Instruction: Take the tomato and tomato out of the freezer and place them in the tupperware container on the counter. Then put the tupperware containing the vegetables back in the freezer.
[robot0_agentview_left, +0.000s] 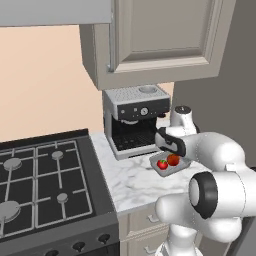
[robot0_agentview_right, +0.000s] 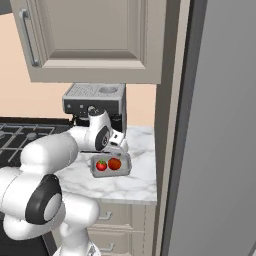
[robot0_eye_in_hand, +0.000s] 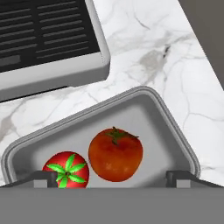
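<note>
Grey tupperware container (robot0_eye_in_hand: 175, 127), two tomatoes (robot0_eye_in_hand: 115, 154)

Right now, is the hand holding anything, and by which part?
Nothing is held. The hand is open above the tupperware container, where both tomatoes lie free between its spread fingertips.

Red tomato (robot0_eye_in_hand: 66, 170) and orange tomato (robot0_eye_in_hand: 115, 154) side by side in grey tupperware (robot0_eye_in_hand: 173, 127) on marble counter (robot0_eye_in_hand: 148, 52).
</note>
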